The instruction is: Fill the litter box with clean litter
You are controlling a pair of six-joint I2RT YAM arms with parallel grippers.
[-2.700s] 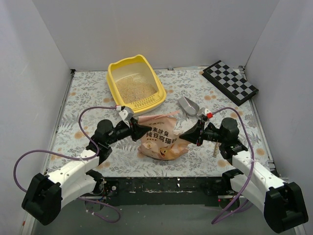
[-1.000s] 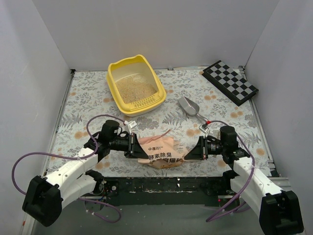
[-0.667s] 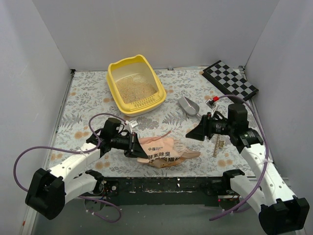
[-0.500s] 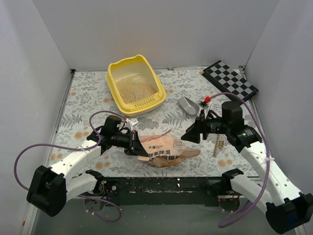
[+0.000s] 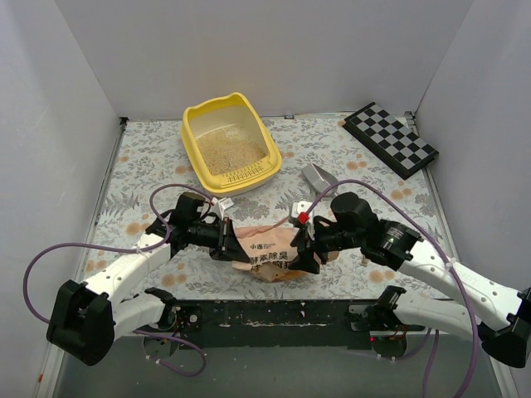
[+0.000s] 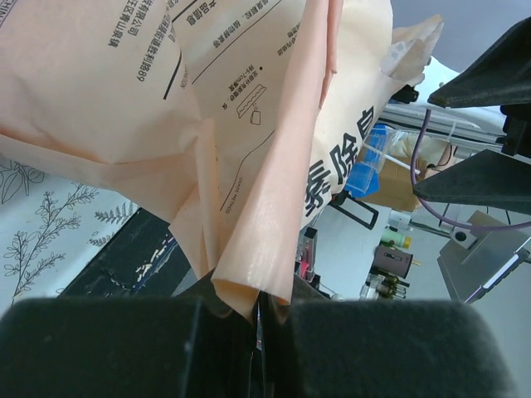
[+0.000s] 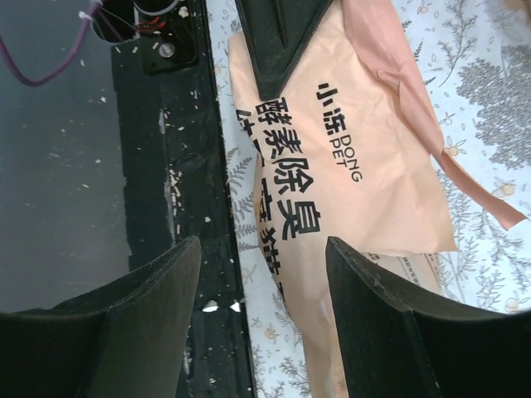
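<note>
The yellow litter box (image 5: 196, 126) stands at the back left with pale clean litter (image 5: 226, 154) in its bottom. An orange-pink printed bag (image 5: 270, 255) lies slumped near the front edge. My left gripper (image 5: 233, 247) is shut on the bag's left end; in the left wrist view a fold of the bag (image 6: 249, 124) is pinched between the closed jaws of that gripper (image 6: 258, 313). My right gripper (image 5: 301, 251) hovers open just over the bag's right part. In the right wrist view its gripper (image 7: 264, 249) has spread fingers that frame the bag (image 7: 348, 166) without touching it.
A silver metal scoop (image 5: 316, 175) lies right of the litter box, partly behind my right arm. A black-and-white checkered board (image 5: 390, 138) leans at the back right. The black front ledge (image 5: 274, 311) runs just below the bag, speckled with granules.
My right gripper let go of the bag's right end, opened, lifted away to the right, then swung back left over the bag. The left gripper stayed shut on the bag.
</note>
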